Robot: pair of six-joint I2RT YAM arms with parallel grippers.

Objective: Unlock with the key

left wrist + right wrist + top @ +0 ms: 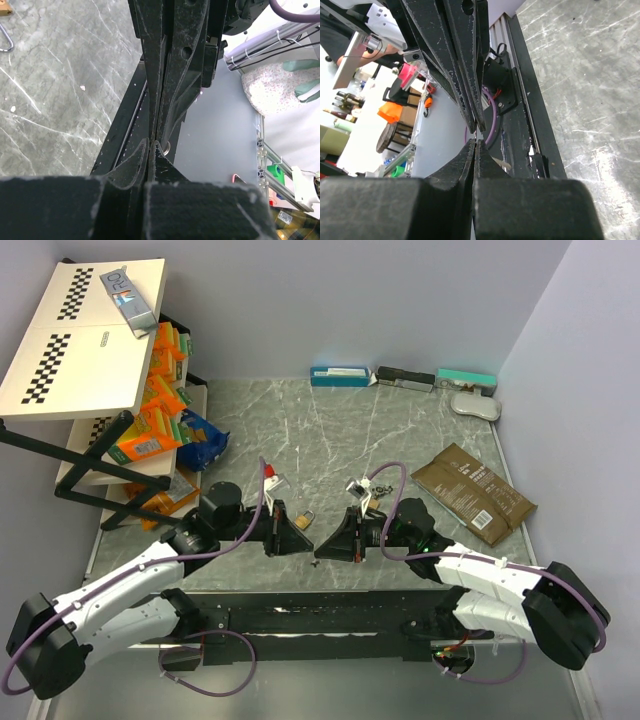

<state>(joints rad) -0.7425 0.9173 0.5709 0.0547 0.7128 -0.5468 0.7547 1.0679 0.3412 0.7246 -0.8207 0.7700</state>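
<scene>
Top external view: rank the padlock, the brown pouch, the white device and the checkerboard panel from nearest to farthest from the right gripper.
1. The padlock, just left of the right gripper, close to its tip.
2. The brown pouch, off to the right on the table.
3. The white device, far right, near the back wall.
4. The checkerboard panel, far left, on top of the shelf.

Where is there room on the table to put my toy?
The bare marble in the middle, between the far boxes, the blue bag and the brown pouch. Crowded: the front, where the left gripper and right gripper meet by the padlock, and the snack shelf.
</scene>
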